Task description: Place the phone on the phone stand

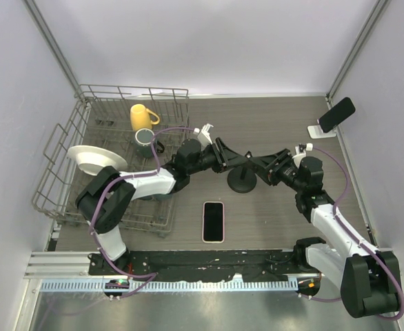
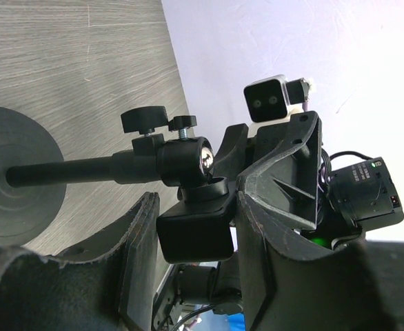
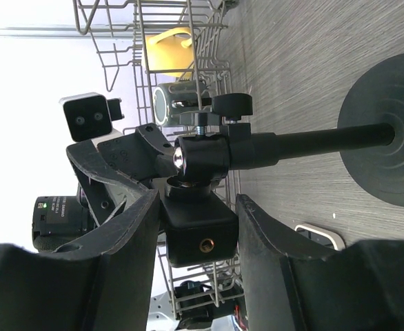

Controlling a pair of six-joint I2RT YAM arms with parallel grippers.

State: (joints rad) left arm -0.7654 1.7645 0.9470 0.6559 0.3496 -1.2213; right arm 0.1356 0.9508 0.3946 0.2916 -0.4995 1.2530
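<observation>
Bright, even light; near wrist-view foregrounds blurred.

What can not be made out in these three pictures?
Top view: clamp head of the black stand, hidden under both arms' jaws.
Top view: the white phone stand, mostly covered by a dark phone.
Right wrist: the lying phone, only a corner shows past the jaws.

Matt grey wood-grain across the bench top [image 1: 271,227]. Grey metal wire for the dish rack [image 1: 133,88] at the left edge, a glossy yellow mug [image 1: 142,116] in it. Glossy black glass on the phone [image 1: 214,221] by the near edge. Smooth white plastic for the phone stand [image 1: 319,130] in the far right corner. Scuffed matt black plastic on the left gripper [image 2: 198,207], its fingers [image 2: 285,207] and the clamp block [image 2: 192,238]; shiny metal on the ball joint [image 2: 203,160].
</observation>
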